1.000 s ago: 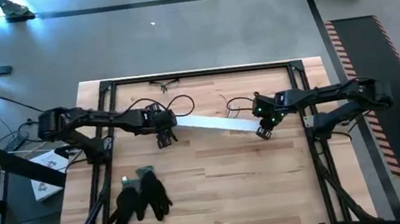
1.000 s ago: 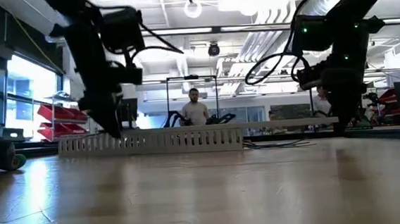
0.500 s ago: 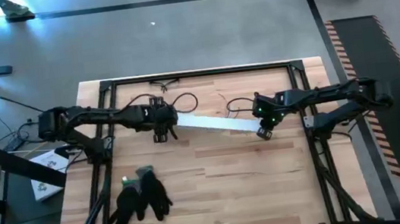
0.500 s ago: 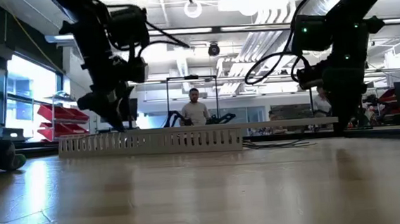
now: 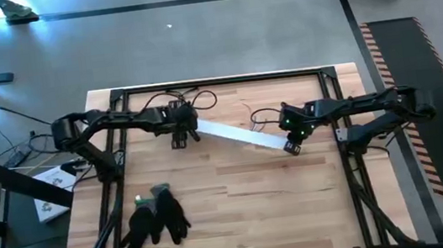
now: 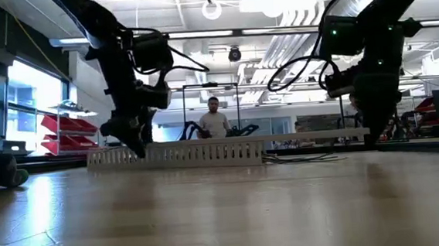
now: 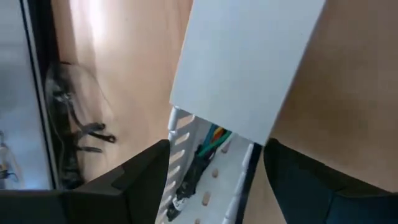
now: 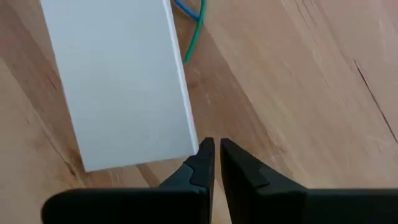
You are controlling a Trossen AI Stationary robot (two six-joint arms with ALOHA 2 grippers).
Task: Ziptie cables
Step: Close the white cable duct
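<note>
A long white slotted channel (image 5: 239,133) with a flat white cover lies slanted across the table's middle. The cables (image 7: 213,137), green, orange and dark, lie inside its uncovered left end. Green and blue ones (image 8: 198,23) come out past the right end and rest on the table (image 6: 303,157). My left gripper (image 5: 180,139) sits over the channel's left end, a finger on each side. My right gripper (image 8: 214,151) is shut, its tips down at the near corner of the cover's right end (image 8: 189,146). My left gripper straddles the channel's uncovered left end, one finger (image 7: 146,180) against the slotted side wall (image 7: 175,155), the other (image 7: 311,180) by the opposite wall. The fingers come from above and lie across the channel. The channel stays level on the table. My right gripper stands with its shut fingertips (image 8: 202,155) right beside the cover's corner; I cannot tell whether they touch it.
A pair of black gloves (image 5: 157,217) lies near the table's front left. Safety glasses (image 5: 182,91) rest at the far edge. A black frame (image 5: 216,80) borders the table. People stand in the room beyond (image 6: 214,119).
My left gripper has moved toward the table's far edge. The channel's left end has swung toward the far edge with it, while the right end has stayed by my right gripper.
</note>
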